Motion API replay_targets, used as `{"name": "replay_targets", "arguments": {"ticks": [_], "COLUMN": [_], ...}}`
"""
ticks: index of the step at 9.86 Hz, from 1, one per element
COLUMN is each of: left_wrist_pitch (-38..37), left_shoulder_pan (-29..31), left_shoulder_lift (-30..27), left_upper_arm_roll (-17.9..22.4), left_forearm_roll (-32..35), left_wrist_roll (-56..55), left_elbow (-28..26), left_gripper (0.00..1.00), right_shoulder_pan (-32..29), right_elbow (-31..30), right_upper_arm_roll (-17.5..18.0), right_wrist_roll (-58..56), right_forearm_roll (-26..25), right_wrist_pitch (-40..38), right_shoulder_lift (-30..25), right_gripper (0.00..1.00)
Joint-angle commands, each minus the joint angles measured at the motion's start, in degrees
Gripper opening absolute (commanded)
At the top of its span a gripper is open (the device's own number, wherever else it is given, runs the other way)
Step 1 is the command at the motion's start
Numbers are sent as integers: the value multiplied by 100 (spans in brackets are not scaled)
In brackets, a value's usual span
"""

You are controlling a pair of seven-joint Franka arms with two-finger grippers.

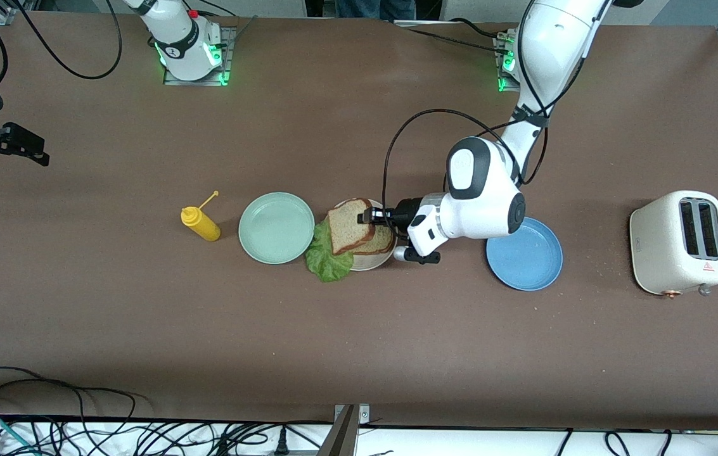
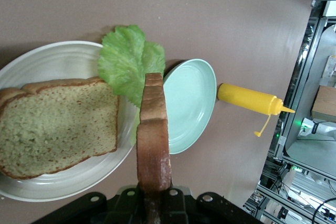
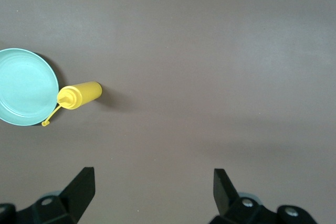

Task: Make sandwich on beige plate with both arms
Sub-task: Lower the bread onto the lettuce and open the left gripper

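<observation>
On the brown worktop, the left arm reaches in over the beige plate, its left gripper clamped on the crust edge of the top bread slice, held tilted above the plate and not yet released. A bottom bread slice already lies flat on that plate, and the lettuce leaf spills over the plate's rim toward the mint-green plate, apparently not squarely on the bread. The sandwich looks nearly built: what seems left is setting down the top slice, perhaps after tidying the leaf. The right arm waits at its end of the worktop, its right gripper spread wide and empty over bare worktop.
</observation>
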Motion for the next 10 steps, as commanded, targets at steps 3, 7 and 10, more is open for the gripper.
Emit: {"name": "replay_targets", "arguments": {"ticks": [3,7,10], "left_wrist_pitch": [644,758,767], "left_shoulder_pan": [-367,-367,-297], "left_shoulder_lift": [-91,119,207], "left_upper_arm_roll": [58,93,129], "left_forearm_roll": [-481,-394,-18], "left_wrist_roll": [38,126,144], "left_elbow": [-372,-372,-363], "left_gripper": [0,0,59], "right_shoulder_pan": [-12,-12,-12], "right_elbow": [107,107,107], "right_upper_arm_roll": [26,26,27], "right_wrist_roll": [71,62,54], "right_forearm_roll": [-44,44,52], "right_wrist_pitch": [-152,-152,-152], "right_shoulder_lift": [-3,6,6], "right_gripper": [100,100,100]}}
